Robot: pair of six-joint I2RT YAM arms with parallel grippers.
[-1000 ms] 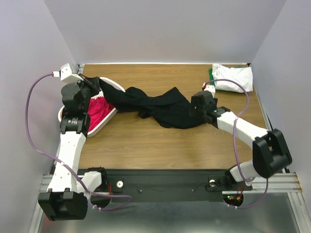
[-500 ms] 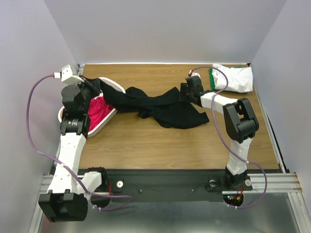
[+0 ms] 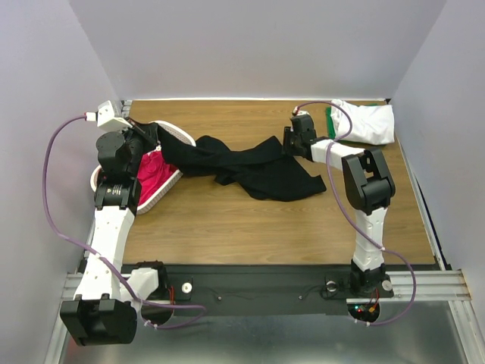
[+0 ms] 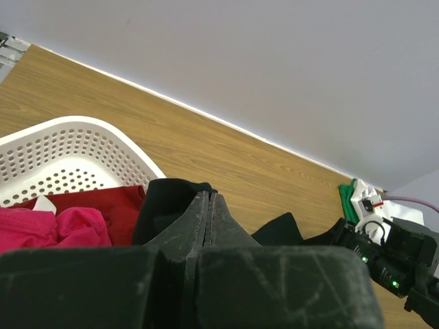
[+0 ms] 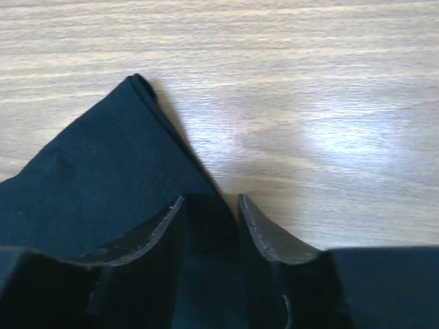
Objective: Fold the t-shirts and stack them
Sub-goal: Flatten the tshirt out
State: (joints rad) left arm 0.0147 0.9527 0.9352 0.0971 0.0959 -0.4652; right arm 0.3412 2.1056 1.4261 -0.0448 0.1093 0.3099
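A large black t-shirt [image 3: 258, 171] lies crumpled across the middle of the table, its left end raised over the basket. My left gripper [image 3: 148, 136] is shut on that end; in the left wrist view [image 4: 208, 199] black cloth [image 4: 171, 205] hangs just beyond the tips. My right gripper [image 3: 292, 140] is at the shirt's far right corner. In the right wrist view [image 5: 209, 202] its jaws stand apart with the black cloth's edge [image 5: 89, 185] between them. A folded white shirt [image 3: 364, 121] lies on a green one [image 3: 329, 121] at the back right. Pink and red shirts [image 3: 155, 171] lie in part of the basket.
The white lattice basket [image 3: 178, 133] stands tilted at the left, under my left arm; its rim shows in the left wrist view [image 4: 68, 137]. The walls close in the table on three sides. Bare wood [image 3: 250, 227] lies in front of the black shirt.
My right arm has swung back and left from the shirt's near right part to its far corner. The shirt's right side has shifted slightly. The left arm has not moved.
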